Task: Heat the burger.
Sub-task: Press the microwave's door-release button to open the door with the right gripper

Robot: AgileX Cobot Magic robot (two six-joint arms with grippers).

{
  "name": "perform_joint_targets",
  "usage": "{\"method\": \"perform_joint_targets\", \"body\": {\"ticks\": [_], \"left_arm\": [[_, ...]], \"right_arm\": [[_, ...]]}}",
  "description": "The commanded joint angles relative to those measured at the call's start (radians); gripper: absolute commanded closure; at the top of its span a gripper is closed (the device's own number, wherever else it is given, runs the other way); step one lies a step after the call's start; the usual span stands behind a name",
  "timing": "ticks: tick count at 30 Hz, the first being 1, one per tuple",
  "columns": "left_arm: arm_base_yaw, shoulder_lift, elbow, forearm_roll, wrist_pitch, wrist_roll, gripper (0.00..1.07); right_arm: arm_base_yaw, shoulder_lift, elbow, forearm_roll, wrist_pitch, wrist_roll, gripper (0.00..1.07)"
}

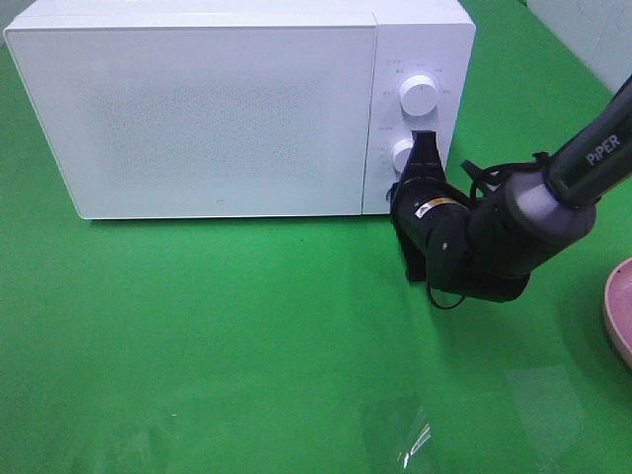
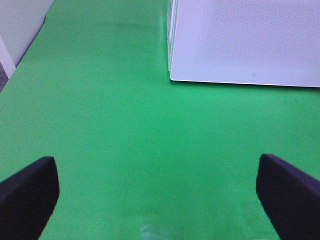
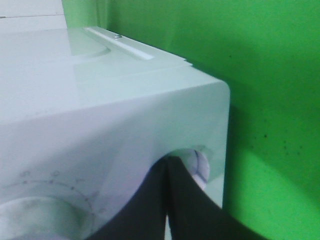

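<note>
Right claw (image 1: pixel 425 140): closed, jaws pressed together with nothing between them; its tips sit at the lower knob (image 1: pixel 402 153) on the right-hand control panel of the microwave (image 1: pixel 425 39). The wrist view shows the tips over that knob, but not whether they bear on it.
Left claw (image 2: pixel 159 192): spread wide and empty, hanging low over the green cloth (image 2: pixel 125 125) just off the microwave's near left corner; out of the high view.
Burger: not visible in any view. It is not on the cloth and not in either claw; probably inside the oven, though the pictures cannot confirm that.
Door (image 1: pixel 197 118): fully shut, flush with the front; its frosted panel hides the inside.
Upper knob (image 1: pixel 419 96): clear of the claw, with nothing touching it.
Pink plate (image 1: pixel 620 306): at the right edge of the scene, well apart from the oven; only a sliver shows, and that part is bare.
Done, as judged: loading and closing look complete, given the shut door and the missing burger.
In hand: setting the oven with the lower knob.
Left to do: turn the knob and let the oven run. Whether the knob has been turned at all cannot be read from here.
</note>
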State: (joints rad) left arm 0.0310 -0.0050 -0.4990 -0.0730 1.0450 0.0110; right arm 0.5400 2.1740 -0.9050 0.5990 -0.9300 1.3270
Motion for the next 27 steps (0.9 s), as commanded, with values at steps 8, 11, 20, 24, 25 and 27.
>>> {"method": "perform_joint_targets", "body": {"ticks": [8,11,20,24,25,27], "left_arm": [[-0.006,-0.019,0.003,0.001,-0.01,-0.002,0.07],[-0.006,-0.019,0.003,0.001,-0.01,-0.002,0.07],[-0.006,-0.019,0.003,0.001,-0.01,-0.002,0.07],[-0.006,-0.019,0.003,0.001,-0.01,-0.002,0.07],[-0.006,-0.019,0.003,0.001,-0.01,-0.002,0.07],[-0.006,-0.019,0.003,0.001,-0.01,-0.002,0.07]], "right_arm": [[-0.039,-0.021,-0.102,-0.004,-0.354,-0.054,1.07],[-0.039,-0.021,-0.102,-0.013,-0.343,-0.054,1.07],[-0.036,-0.034,-0.081,-0.019,-0.258,-0.052,1.07],[-0.035,-0.034,-0.053,-0.057,-0.212,-0.03,1.07],[-0.025,-0.034,-0.035,-0.064,-0.2,-0.015,1.07],[-0.023,-0.035,-0.018,-0.068,-0.196,-0.008,1.07]]}}
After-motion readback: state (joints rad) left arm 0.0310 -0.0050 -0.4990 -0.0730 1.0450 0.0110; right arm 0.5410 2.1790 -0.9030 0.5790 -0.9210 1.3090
